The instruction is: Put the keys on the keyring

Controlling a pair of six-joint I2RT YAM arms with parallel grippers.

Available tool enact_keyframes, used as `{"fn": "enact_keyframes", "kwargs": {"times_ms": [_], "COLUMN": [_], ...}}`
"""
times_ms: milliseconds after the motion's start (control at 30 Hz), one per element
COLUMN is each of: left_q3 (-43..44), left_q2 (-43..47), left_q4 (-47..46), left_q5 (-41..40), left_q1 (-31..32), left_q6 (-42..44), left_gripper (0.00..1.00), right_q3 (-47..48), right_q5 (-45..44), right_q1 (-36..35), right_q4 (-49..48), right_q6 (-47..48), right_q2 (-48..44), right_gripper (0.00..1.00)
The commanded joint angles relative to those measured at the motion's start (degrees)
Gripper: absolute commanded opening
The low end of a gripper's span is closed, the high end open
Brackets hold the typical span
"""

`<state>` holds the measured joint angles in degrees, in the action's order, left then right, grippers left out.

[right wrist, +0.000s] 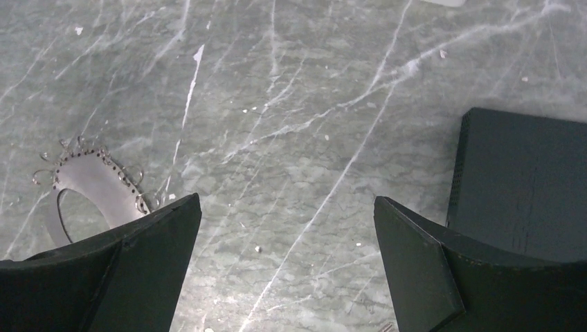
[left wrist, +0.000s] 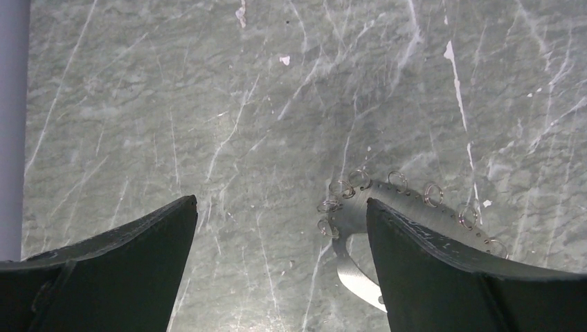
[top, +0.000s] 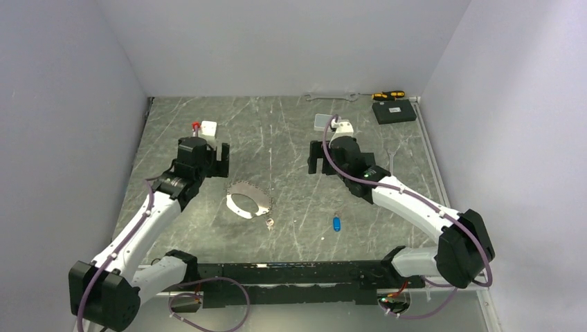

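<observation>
The large, thin, silvery metal keyring (top: pixel 248 199) (left wrist: pixel 415 203) (right wrist: pixel 97 183) lies flat on the grey marbled table (top: pixel 277 138). One side of it is a wide shiny band with little wire loops strung along the outer edge. Its long axis runs roughly crosswise to the arms, a bit skewed (seen from above, the oval opening sits in the nearer, left part).

The tiny plain silvery key (top: pixel 270 223) rests just beside the keyring's near right edge, too small to tell which way it points. The small blue-headed key (top: pixel 337 223) lies well to the right of the keyring. Its long axis runs from the near edge toward the far wall, though I cannot make out which end is the blade. Both keys are off the keyring.

The left hand (top: pixel 219 164) (left wrist: pixel 278 202) hovers just beyond the keyring on its far left side, fingers spread wide with nothing between them. In its own camera the band shows beside one finger. The right hand (top: pixel 318 164) (right wrist: pixel 285 199) hangs beyond the keyring to the far right, likewise gaping and empty, with only bare table between its fingers.

A long silver wrench (top: pixel 332 97) and a flat black box (top: pixel 394 111) lie far from the keyring, by the back wall to its right.
</observation>
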<state>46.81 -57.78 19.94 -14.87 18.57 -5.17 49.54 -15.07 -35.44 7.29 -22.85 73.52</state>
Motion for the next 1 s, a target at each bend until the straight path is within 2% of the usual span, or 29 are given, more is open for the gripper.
{"fn": "enact_keyframes", "kwargs": {"times_ms": [0,100,167,233,300,433,500,600,700,767,833,967], "left_q3": [2.2,3.2,3.6,4.3,4.7,7.1,8.7,9.4,9.2,8.8,7.7,4.1], "left_q2": [-2.7,-5.4,-7.1,-9.4,-12.0,-18.2,-20.8,-22.2,-21.3,-20.6,-20.2,-18.7], "left_q4": [0.2,1.9,2.4,3.0,3.7,6.3,8.6,10.7,11.6,13.3,14.4,11.7], "left_q5": [0.7,0.0,0.5,2.5,6.2,9.7,9.9,8.9,9.9,7.6,4.9,5.7], "left_q1": [0.1,0.1,0.0,-0.2,-0.2,-1.1,-2.2,-2.7,-2.7,-2.7,-2.7,-2.7], "left_q6": [-0.5,-1.4,-1.8,-2.5,-2.9,-5.0,-7.8,-14.8,-20.5,-25.2,-29.5,-35.7], "left_gripper": [0.94,0.87,0.77,0.68,0.65,0.48,0.46,0.56,0.6,0.62,0.6,0.51], "right_q3": [4.0,4.1,3.7,3.3,3.1,3.4,3.1,3.3,3.9,4.1,4.3,4.5], "right_q5": [-1.9,-1.5,-0.1,1.5,3.5,5.0,5.3,6.5,7.3,7.7,8.2,10.4], "right_q1": [-1.0,-1.6,-1.9,-2.0,-2.1,-2.1,-2.1,-2.1,-2.0,-2.1,-2.1,-2.2], "right_q4": [-0.6,-0.3,-1.1,-2.2,-3.1,-2.4,-2.6,-2.4,-2.0,-1.7,-1.8,-2.1], "right_q6": [5.1,5.3,5.4,5.7,5.9,6.0,5.7,5.3,5.1,4.9,4.6,3.9], "right_q2": [1.1,2.1,2.7,3.3,3.7,3.7,3.5,3.5,3.9,4.1,4.4,4.6], "right_gripper": [1.0,1.0,1.0,1.0,1.0,1.0,1.0,1.0,1.0,1.0,0.99,0.99]}}
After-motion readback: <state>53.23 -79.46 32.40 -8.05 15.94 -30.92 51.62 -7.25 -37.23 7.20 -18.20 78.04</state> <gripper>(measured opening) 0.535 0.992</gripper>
